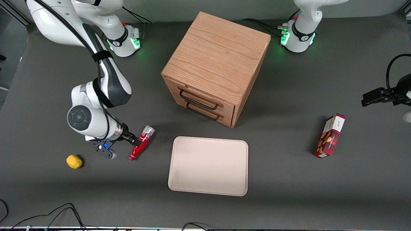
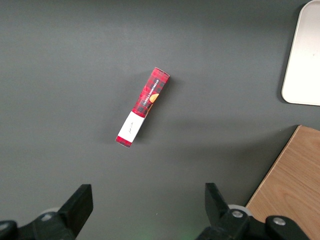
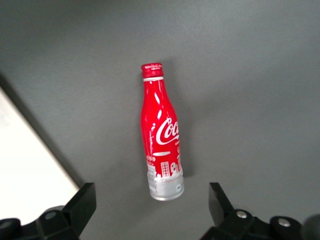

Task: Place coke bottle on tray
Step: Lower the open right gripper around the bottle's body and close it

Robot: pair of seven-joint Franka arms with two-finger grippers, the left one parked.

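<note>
The coke bottle (image 1: 141, 143) lies on its side on the dark table, beside the tray (image 1: 208, 165) toward the working arm's end. It is red with a white script logo; its silver base points at the cabinet and its red cap at the front camera. In the right wrist view the bottle (image 3: 162, 135) lies flat, its base just ahead of my open fingers. My gripper (image 1: 133, 140) hovers over the bottle, open and empty, not touching it (image 3: 150, 215). A corner of the beige tray (image 3: 25, 165) shows beside the bottle.
A wooden drawer cabinet (image 1: 215, 64) stands farther from the front camera than the tray. A yellow lemon-like object (image 1: 74, 161) lies near my gripper. A red snack box (image 1: 330, 136) lies toward the parked arm's end and also shows in the left wrist view (image 2: 143, 106).
</note>
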